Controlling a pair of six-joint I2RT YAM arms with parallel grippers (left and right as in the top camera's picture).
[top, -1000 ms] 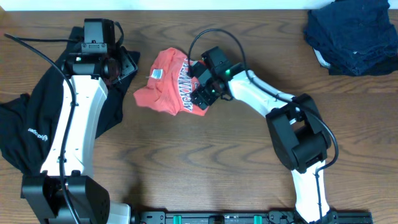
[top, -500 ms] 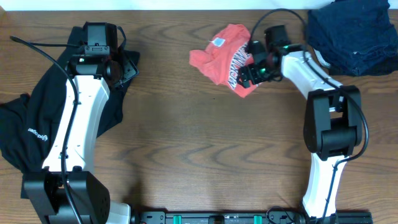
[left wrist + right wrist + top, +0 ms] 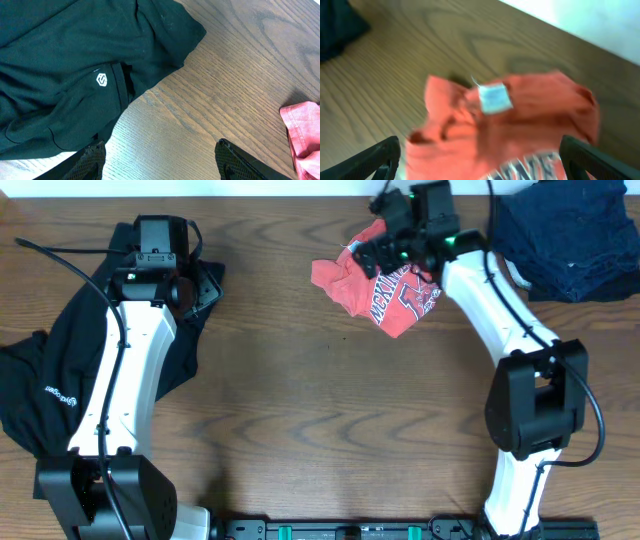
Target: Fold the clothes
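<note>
The red-orange T-shirt (image 3: 385, 288) with varsity lettering lies crumpled at the back of the table, right of centre. My right gripper (image 3: 388, 242) is open above it. In the right wrist view the jaws (image 3: 480, 146) stand wide apart, with the blurred shirt (image 3: 520, 115) and its white neck label between and beyond them. The black top (image 3: 30, 385) with small white logos lies at the far left under my left arm. My left gripper (image 3: 161, 151) is open and empty over bare wood beside the top's edge (image 3: 60, 65). It also shows in the overhead view (image 3: 205, 283).
A pile of dark blue clothes (image 3: 565, 235) sits at the back right corner, close to the shirt. The table's far edge runs just behind the right gripper. Bare wood (image 3: 320, 410) shows in the middle and front. A red cloth edge (image 3: 302, 135) shows at the left wrist view's right side.
My right arm carried the red-orange shirt from the table's middle toward the back right. Its jaws now stand open over the shirt. The left arm has barely moved.
</note>
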